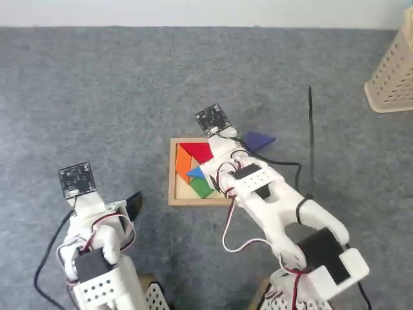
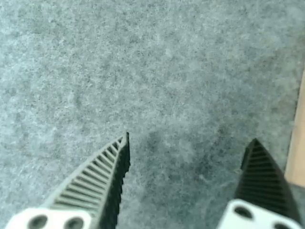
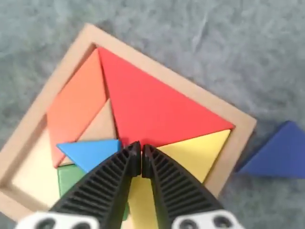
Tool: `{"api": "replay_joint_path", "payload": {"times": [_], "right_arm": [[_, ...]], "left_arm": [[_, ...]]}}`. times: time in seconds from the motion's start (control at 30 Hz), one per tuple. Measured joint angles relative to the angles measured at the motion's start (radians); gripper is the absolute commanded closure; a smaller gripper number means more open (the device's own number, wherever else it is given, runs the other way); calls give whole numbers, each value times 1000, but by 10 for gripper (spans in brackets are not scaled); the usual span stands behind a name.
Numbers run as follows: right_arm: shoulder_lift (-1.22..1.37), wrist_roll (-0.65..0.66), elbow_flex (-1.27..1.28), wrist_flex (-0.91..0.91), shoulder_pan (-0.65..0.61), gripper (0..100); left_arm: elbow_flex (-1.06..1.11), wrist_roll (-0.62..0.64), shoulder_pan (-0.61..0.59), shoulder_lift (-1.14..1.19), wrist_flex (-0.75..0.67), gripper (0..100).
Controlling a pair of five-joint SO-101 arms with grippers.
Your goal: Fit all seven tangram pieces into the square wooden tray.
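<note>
Over grey carpet, right hand hovers closed above the tray.

Grey mat, speckled and felt-like, spread across the table to every edge of the high view but the far one. Pale strip of wall along the far side, meeting the mat in a straight line. Beige slotted basket at the far right corner, standing on the mat, cut off by the frame. Thin black cable, straight, on the mat right of centre. Soft, even light; faint shadows.
</note>
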Motion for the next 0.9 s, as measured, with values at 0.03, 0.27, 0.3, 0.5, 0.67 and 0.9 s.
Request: {"api": "replay_joint_path", "payload": {"times": [0.03, 0.27, 0.3, 0.5, 0.67, 0.9], "right_arm": [[0, 0, 0, 0, -6, 991], [0, 0, -8, 23, -57, 991], [0, 0, -9, 31, -64, 991], [0, 0, -11, 34, -74, 991], [0, 0, -11, 34, -74, 991], [-135, -3, -8, 35, -17, 991]], "left_arm": [[0, 0, 0, 0, 0, 646], [0, 0, 0, 0, 0, 646], [0, 0, 0, 0, 0, 646], [0, 0, 0, 0, 0, 646], [0, 0, 0, 0, 0, 646], [0, 0, 0, 0, 0, 646]]}}
